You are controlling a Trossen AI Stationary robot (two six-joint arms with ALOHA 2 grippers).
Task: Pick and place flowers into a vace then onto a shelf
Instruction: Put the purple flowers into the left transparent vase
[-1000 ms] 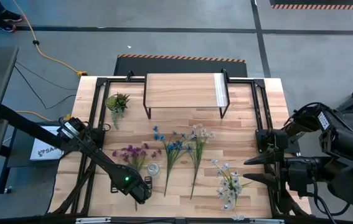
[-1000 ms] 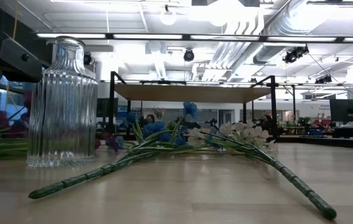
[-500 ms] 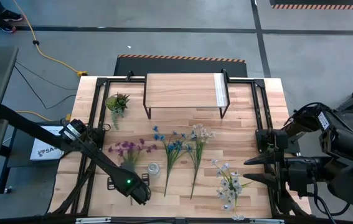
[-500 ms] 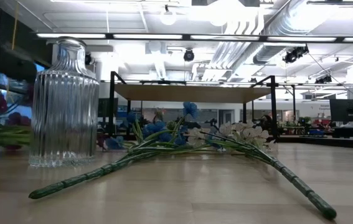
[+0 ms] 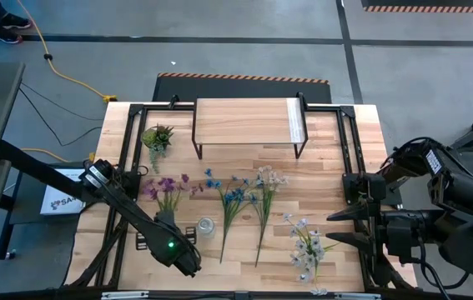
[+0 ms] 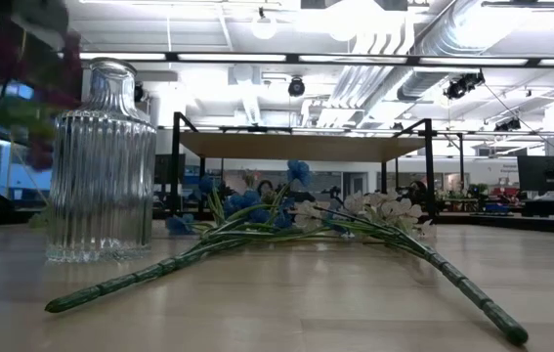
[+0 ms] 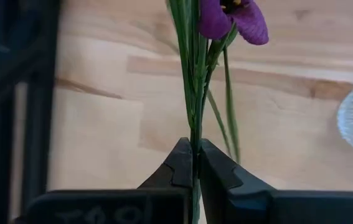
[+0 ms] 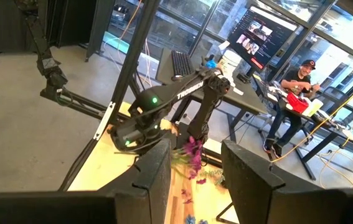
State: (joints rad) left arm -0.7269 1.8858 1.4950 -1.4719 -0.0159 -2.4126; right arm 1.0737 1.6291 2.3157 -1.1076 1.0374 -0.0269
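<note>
The left gripper (image 7: 195, 163) was closed on the thin green stem of the purple flower spray (image 5: 167, 188), with both fingertips (image 7: 180, 163) pinching the stem between them; the spray was held off the tabletop (image 5: 328, 179), its blossoms pointing toward the shelf (image 5: 247, 122) and its stem end at the gripper near the table's front-left area; the glass vase (image 5: 206, 226) stood upright just beside the left gripper, apart from the purple spray; in the low view the vase (image 6: 100, 166) was ribbed and clear, with blurred purple blossoms (image 6: 22, 68) raised at its side; the blue flower spray (image 5: 231, 202) and the white flower spray (image 5: 265, 196) lay flat on the tabletop between vase and shelf, side by side; a further pale spray (image 5: 306, 244) lay near the front-right corner; the small potted plant (image 5: 157, 137) stood beside the shelf's left leg; the right gripper (image 8: 192, 167) waited at the table's right edge with fingers partly apart, holding nothing; a seated person (image 8: 294, 93) appeared in the room behind
</note>
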